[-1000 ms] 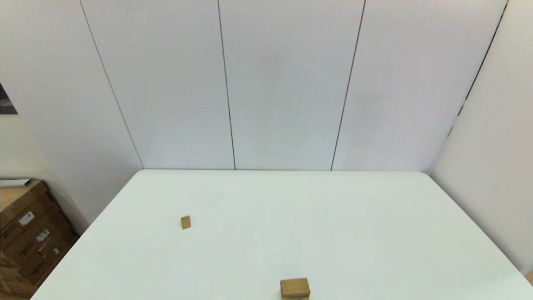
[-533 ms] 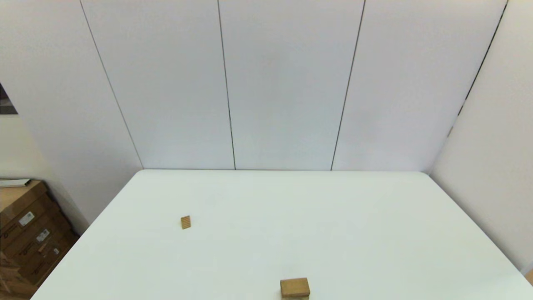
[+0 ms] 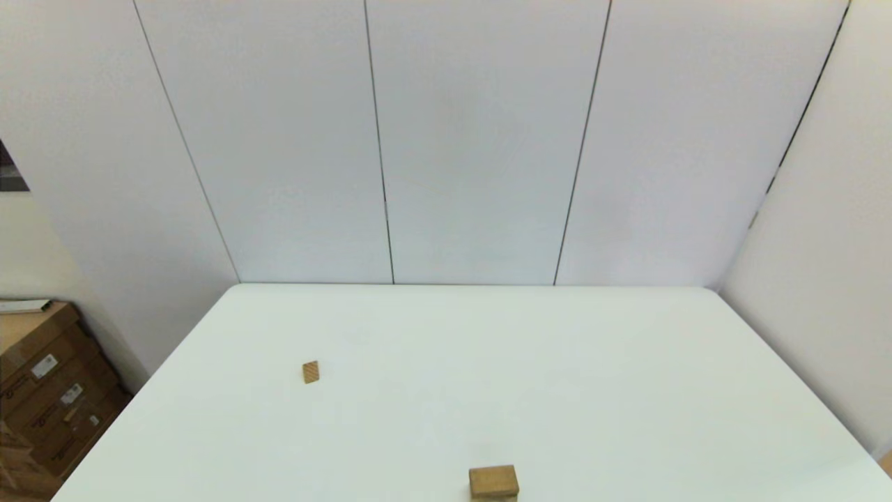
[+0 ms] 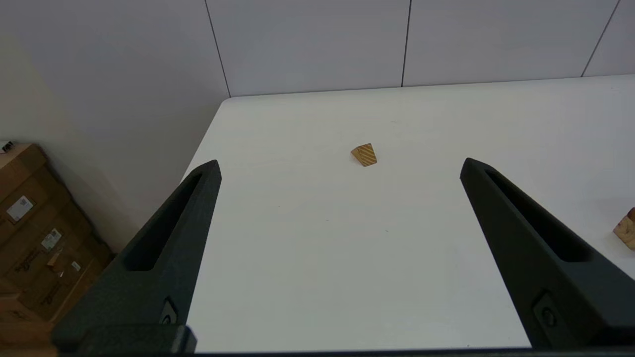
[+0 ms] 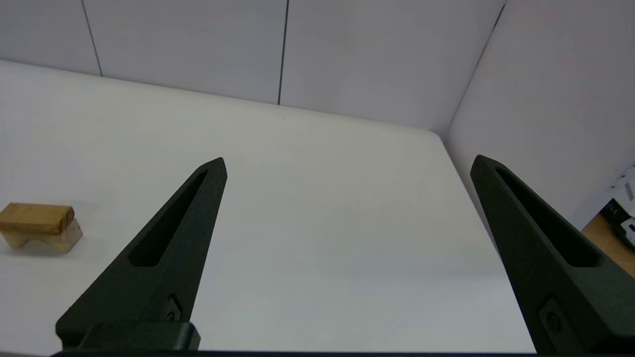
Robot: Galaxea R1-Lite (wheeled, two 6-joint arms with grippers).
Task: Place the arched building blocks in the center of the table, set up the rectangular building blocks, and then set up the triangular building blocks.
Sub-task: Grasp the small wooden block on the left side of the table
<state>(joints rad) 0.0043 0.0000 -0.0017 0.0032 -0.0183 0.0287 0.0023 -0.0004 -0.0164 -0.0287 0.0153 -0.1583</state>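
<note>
The rectangular building block (image 3: 493, 480), a darker brown slab, lies flat on top of the paler arched building block (image 3: 496, 497) at the near middle edge of the table (image 3: 557, 390). The right wrist view shows the slab (image 5: 34, 217) resting on the arched block (image 5: 62, 239), off to one side of my open right gripper (image 5: 349, 163). The small striped triangular building block (image 3: 311, 371) sits alone at the table's left. In the left wrist view it (image 4: 364, 154) lies well ahead of my open left gripper (image 4: 340, 166). Both grippers are empty and outside the head view.
Stacked cardboard boxes (image 3: 42, 397) stand on the floor beyond the table's left edge. White wall panels (image 3: 474, 139) close off the back and right sides. Some equipment (image 5: 622, 213) shows past the table's right edge.
</note>
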